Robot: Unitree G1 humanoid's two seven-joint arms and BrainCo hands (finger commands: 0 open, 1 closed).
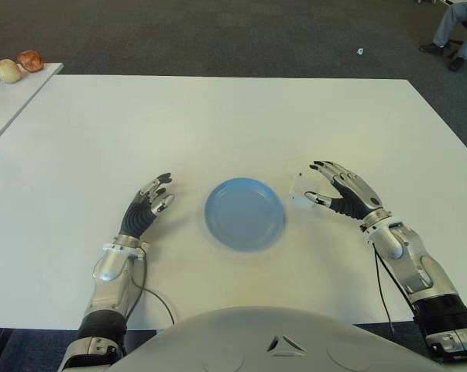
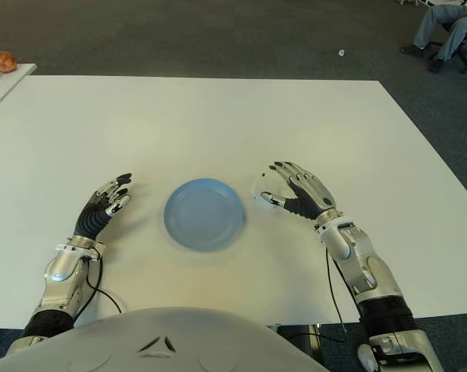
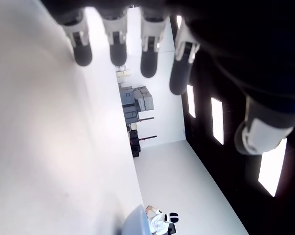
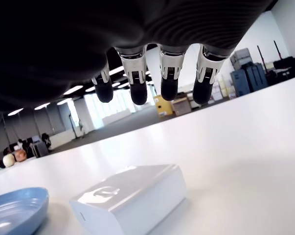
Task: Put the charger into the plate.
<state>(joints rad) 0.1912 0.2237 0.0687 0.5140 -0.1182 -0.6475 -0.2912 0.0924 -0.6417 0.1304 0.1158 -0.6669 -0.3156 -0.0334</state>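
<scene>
Charger [image 1: 298,189] on table under right robot hand [image 1: 338,191], ungrasped.

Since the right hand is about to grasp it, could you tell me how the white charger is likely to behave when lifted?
The charger looks like a rigid, flat-sided block, so it probably won't roll or flex. Its glossy shell may slip between the right hand's fingertips. It lies flat on the table beside the plate, so it should slide, not tip.
</scene>
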